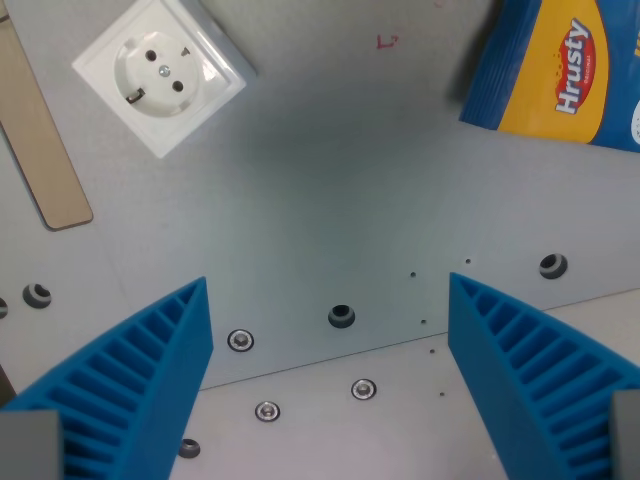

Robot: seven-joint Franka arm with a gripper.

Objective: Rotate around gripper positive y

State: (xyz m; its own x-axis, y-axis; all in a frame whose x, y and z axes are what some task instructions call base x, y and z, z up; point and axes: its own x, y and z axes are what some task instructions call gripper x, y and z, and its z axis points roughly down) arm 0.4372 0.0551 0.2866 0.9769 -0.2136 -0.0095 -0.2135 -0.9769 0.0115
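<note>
My gripper (328,300) is open and empty, with its two blue ribbed fingers (140,370) reaching in from the bottom corners of the wrist view. Between them lies a bare grey metal plate (330,190) with screw holes. Nothing is held between the fingers. A white wall socket (162,70) lies at the wrist view's upper left, well ahead of the fingers.
A blue and yellow "Hrusty" packet (560,70) lies at the wrist view's upper right. A beige wooden strip (40,140) lies along the left edge. Several screws and holes (341,317) dot the plate near its front edge.
</note>
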